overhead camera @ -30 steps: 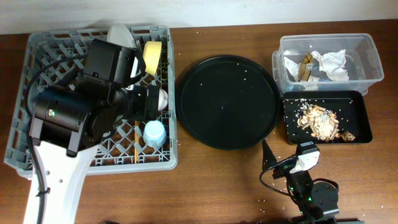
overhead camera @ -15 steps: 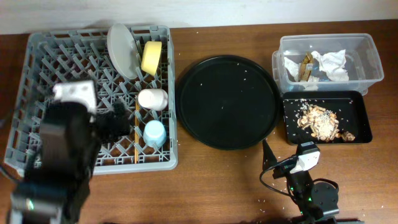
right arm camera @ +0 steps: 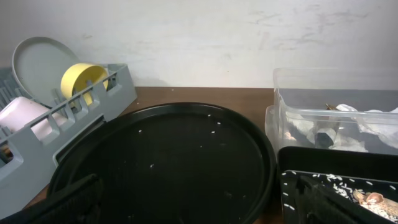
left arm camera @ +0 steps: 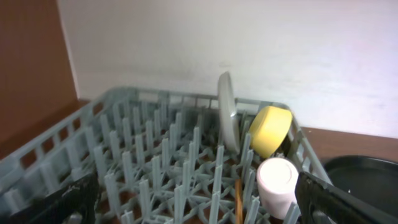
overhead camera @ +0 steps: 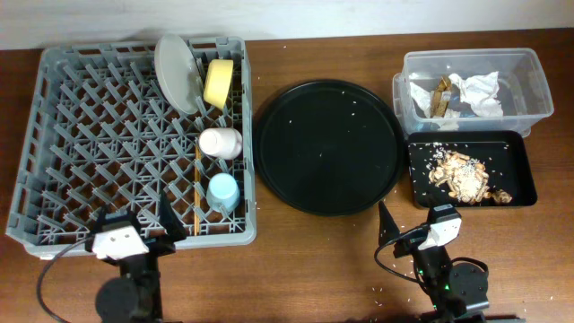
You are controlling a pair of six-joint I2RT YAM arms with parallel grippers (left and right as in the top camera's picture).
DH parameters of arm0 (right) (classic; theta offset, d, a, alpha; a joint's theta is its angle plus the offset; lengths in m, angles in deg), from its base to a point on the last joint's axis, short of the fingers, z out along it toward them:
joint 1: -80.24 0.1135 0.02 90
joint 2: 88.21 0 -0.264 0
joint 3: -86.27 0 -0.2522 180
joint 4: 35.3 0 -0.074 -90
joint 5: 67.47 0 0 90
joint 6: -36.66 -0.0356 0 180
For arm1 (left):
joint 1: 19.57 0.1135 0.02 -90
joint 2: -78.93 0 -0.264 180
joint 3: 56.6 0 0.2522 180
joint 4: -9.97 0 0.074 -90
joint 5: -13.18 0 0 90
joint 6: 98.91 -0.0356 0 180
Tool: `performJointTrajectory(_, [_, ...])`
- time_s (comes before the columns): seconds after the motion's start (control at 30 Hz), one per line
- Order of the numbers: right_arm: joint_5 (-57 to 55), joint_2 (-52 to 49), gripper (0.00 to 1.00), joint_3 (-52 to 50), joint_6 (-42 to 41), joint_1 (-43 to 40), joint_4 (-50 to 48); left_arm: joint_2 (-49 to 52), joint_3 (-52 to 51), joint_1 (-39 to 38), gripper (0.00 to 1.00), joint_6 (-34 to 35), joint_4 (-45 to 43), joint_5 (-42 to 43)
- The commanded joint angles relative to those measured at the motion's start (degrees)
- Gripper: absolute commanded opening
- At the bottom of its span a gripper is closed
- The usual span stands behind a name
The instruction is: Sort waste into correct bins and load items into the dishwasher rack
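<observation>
Grey plastic rack (overhead camera: 81,135) held every dish in view: one pale plate (overhead camera: 173,72) standing on edge at the back, one yellow bowl (overhead camera: 218,82) just beside it, one pink cup (overhead camera: 221,142) and one blue cup (overhead camera: 222,192) lying nearer the front. The wooden chopsticks (overhead camera: 196,193) showed as a thin line along a slot beside the cups; I could not tell whether that line was one stick or two lying together.

On the other side, the clear tub (overhead camera: 534,85) contained crumpled white napkins (overhead camera: 480,91), at least two wads, and one brown wrapper scrap (overhead camera: 440,97). The shallow black tray (overhead camera: 525,175) in front of it carried one heap of tan food leftovers (overhead camera: 462,175).

Between rack and bins, the single round black tray (overhead camera: 329,148) bore only tiny pale specks, and a few more dotted the table (overhead camera: 296,260).

Both arms were raised above the front edge of the table. The left gripper (left arm camera: 196,180) had its jaws spread wide with nothing between them, facing the rack. The right gripper (right arm camera: 198,183) was likewise spread and empty, facing the round tray.

By my reading, sorting and loading looked finished, with no dish or waste outside its place, apart from those specks.
</observation>
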Motion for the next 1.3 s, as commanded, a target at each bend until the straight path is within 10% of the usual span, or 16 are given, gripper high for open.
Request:
performJointTrajectory(0.0, [-0.48, 0.42, 0.99, -0.50, -0.04, 0.46, 0.02, -6.19, -6.27, 0.66, 0.99, -6.69, -4.00, 4.87])
performJointTrajectory(1.27, [-0.48, 0.42, 0.98, -0.50, -0.04, 0.46, 0.02, -7.06, -13.51, 0.81, 0.99, -14.69, -3.13, 6.08])
